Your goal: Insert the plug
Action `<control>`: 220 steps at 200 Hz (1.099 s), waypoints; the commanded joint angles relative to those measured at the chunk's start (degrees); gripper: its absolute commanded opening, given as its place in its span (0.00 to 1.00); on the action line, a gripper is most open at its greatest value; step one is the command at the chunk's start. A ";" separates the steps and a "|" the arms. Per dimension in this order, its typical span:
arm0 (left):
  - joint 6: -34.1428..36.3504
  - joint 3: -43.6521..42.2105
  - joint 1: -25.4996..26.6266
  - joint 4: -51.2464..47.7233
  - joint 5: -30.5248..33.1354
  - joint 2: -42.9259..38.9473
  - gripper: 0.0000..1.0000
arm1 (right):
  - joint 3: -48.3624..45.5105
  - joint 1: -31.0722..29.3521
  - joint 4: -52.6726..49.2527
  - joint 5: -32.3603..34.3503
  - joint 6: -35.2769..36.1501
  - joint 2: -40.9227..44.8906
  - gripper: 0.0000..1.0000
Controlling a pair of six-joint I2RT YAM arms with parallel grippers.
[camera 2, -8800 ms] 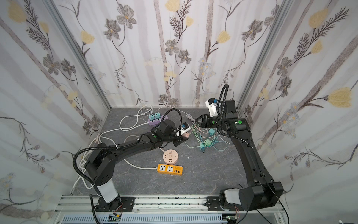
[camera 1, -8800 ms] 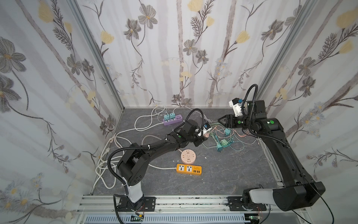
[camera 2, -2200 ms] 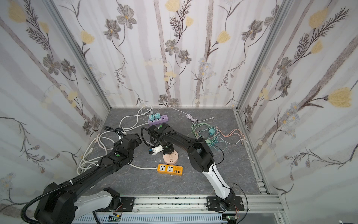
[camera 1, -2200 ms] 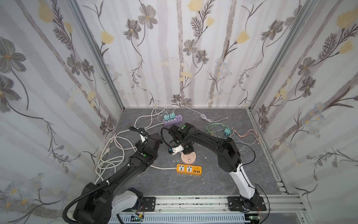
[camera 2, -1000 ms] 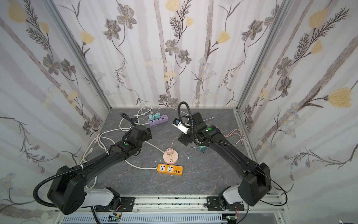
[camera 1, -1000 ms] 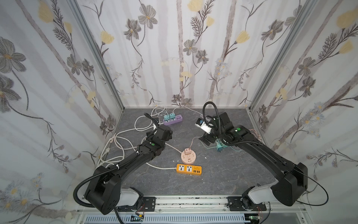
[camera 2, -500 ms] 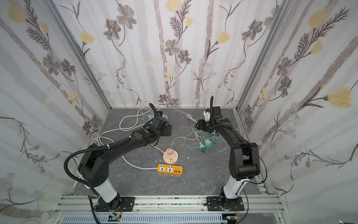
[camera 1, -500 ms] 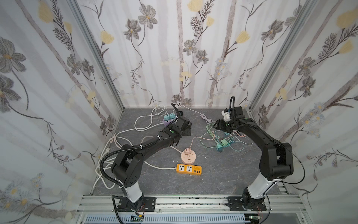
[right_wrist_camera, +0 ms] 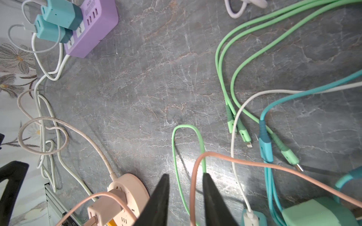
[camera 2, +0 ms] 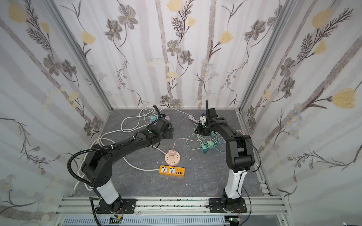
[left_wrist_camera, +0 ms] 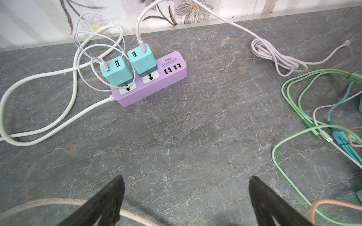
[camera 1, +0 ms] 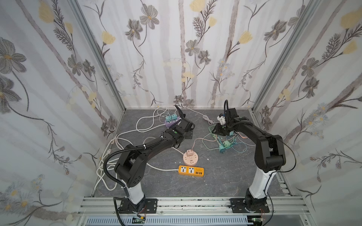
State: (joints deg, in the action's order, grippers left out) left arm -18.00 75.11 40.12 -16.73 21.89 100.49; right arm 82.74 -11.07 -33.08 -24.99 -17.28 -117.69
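**Cable pick under way:** The right end effector point(right_wrist_camera: 185, 177) is pictured low over the grey counter point(left_wrist_camera: 195, 127). Its jaws are drawn close, with a pink cable point(right_wrist_camera: 192, 191) and a green cable point(right_wrist_camera: 184, 126) running between them. Whether either strand is actually pinched cannot be told. The left end effector point(left_wrist_camera: 186, 182) is held wide open and empty, facing the purple power strip point(left_wrist_camera: 152, 82). A pink plug point(right_wrist_camera: 105, 211) is seen seated in the round socket hub point(right_wrist_camera: 135, 187). A mint plug point(right_wrist_camera: 317, 213) lies loose in the cable tangle near the right end effector, apart from the orange strip point(camera 1: 191, 170). The step in hand is judged to be a pick from that tangle. It is best done with one strand alone isolated. The grip is best taken close to a plug body rather than mid-cable, and the lift kept slow so that the hub is not dragged.
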 commanded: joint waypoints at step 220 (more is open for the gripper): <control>1.14 -3.13 -0.13 1.43 3.15 -1.79 1.00 | 2.05 -8.46 21.20 10.55 9.19 24.11 0.00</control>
State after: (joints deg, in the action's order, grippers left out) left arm -16.86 72.16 40.03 -17.10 24.82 99.35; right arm 85.03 -17.85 -24.36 -13.34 -12.67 -94.54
